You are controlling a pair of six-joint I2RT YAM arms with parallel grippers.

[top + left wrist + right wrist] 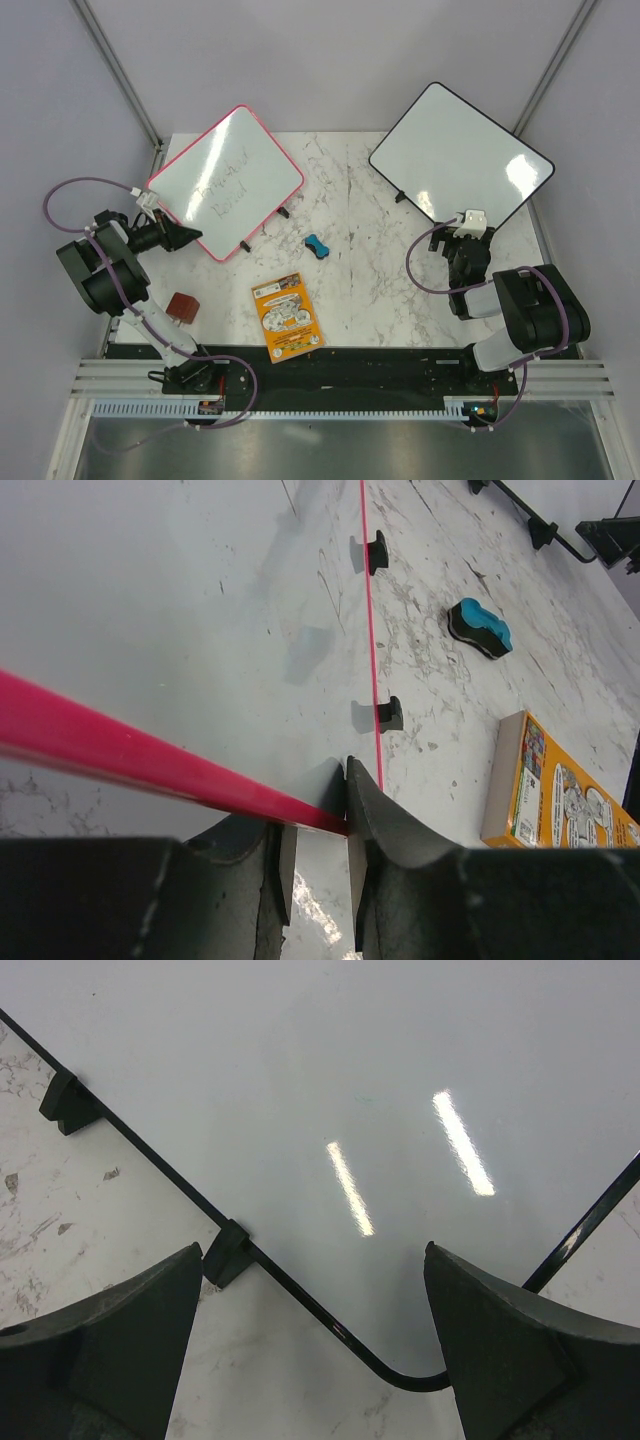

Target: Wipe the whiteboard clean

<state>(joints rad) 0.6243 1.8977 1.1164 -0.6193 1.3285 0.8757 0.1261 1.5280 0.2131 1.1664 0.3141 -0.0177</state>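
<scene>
**Whiteboard pinched at its edge by the left tool**

The whiteboard [225, 180], pink-framed and marked with faint handwriting, is seen at the far left of the counter [370, 290]. It is propped on small black feet [390, 714] and turned at an angle to the counter's edges. Its near-left edge is pinched by the left tool [187, 237]. In the left wrist view the frame [130, 752] is seen running down to the two fingers [385, 830], which are pressed nearly together on it. The right tool [472, 222] is spread wide, with nothing gripped, and is held at the near corner of the black board [460, 158] at the far right. In the right wrist view that corner is seen between the two spread fingers [520, 1350]. A blue eraser [317, 245] is laid on the counter between the two boards, apart from both. An orange box [287, 317] is laid flat nearer the arm bases. A red-brown cube [183, 306] is placed to its left, beside the left arm.
</scene>
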